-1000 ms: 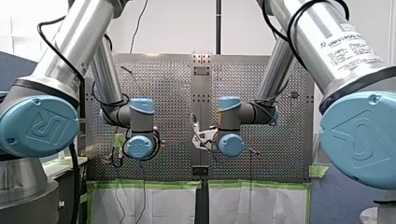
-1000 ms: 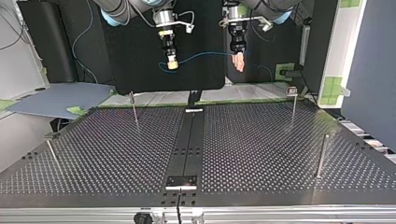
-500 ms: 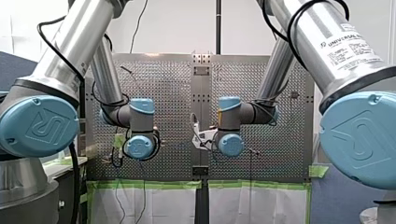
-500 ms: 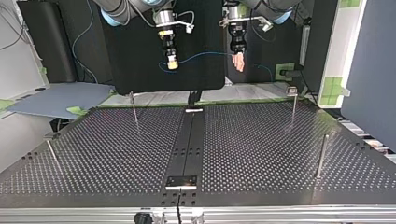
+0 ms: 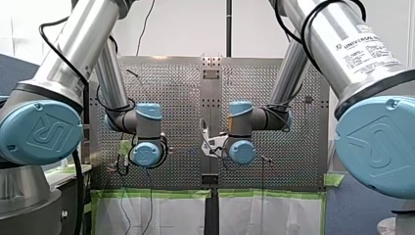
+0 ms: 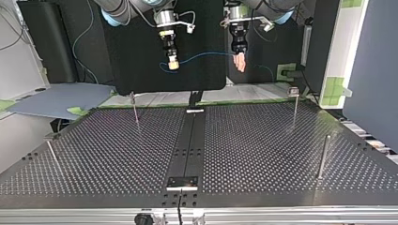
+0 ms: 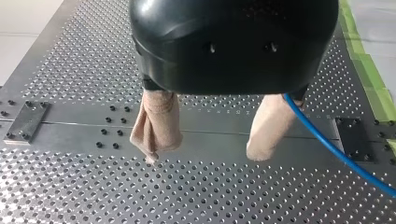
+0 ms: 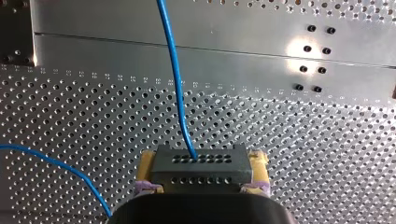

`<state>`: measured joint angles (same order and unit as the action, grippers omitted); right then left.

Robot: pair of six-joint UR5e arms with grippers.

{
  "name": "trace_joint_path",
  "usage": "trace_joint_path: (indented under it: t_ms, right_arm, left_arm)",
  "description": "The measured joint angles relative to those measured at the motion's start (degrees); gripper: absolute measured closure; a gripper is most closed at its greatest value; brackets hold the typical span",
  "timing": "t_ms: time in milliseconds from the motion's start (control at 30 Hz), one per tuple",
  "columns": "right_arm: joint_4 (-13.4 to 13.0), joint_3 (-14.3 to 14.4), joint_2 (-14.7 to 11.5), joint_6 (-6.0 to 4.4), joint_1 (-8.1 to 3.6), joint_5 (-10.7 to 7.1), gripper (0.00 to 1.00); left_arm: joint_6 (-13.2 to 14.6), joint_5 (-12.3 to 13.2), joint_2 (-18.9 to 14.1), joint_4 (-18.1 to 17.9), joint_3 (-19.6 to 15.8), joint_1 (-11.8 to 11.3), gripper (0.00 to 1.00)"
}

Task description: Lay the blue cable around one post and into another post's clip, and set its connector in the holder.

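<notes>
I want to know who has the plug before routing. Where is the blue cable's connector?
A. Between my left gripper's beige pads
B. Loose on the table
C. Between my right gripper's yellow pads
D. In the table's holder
C: the right wrist view shows the connector clamped between the yellow pads of my right gripper, the blue cable leaving it.

In the front view's upper right, the silver tube (image 5: 337,46) of my right arm bears "UNIVERSAL R…"; the smaller print beneath is illegible.
</notes>
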<state>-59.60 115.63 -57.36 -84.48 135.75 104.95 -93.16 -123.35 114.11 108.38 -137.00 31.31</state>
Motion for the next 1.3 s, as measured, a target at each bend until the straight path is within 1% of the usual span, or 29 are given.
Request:
trace_joint_path:
  t_ms: [333, 467, 600, 1100, 1200, 1300]
  right_arm:
    - [0.1, 0.0, -0.1, 0.02, 0.01, 0.01, 1.00]
    - [1.2, 0.1, -0.2, 0.07, -0.13, 0.06, 1.00]
    - [1.6, 0.1, -0.2, 0.08, -0.16, 0.08, 1.00]
    - [1.8, 0.1, -0.3, 0.09, -0.18, 0.08, 1.00]
    - [1.8, 0.1, -0.3, 0.09, -0.18, 0.08, 1.00]
    - [1.8, 0.1, -0.3, 0.09, -0.18, 0.08, 1.00]
  left_arm:
    - [0.0, 0.1, 0.0, 0.0, 0.1, 0.2, 0.00]
    - [0.1, 0.1, 0.0, 0.0, 0.1, 0.2, 0.00]
    - [0.1, 0.1, 0.0, 0.0, 0.1, 0.3, 0.00]
    - [0.1, 0.1, 0.0, 0.0, 0.1, 0.3, 0.00]
    - [-0.4, 0.6, 0.5, 0.5, -0.4, 0.8, 0.00]
    - [-0.7, 1.5, 1.6, 1.6, -1.2, 1.8, 0.00]
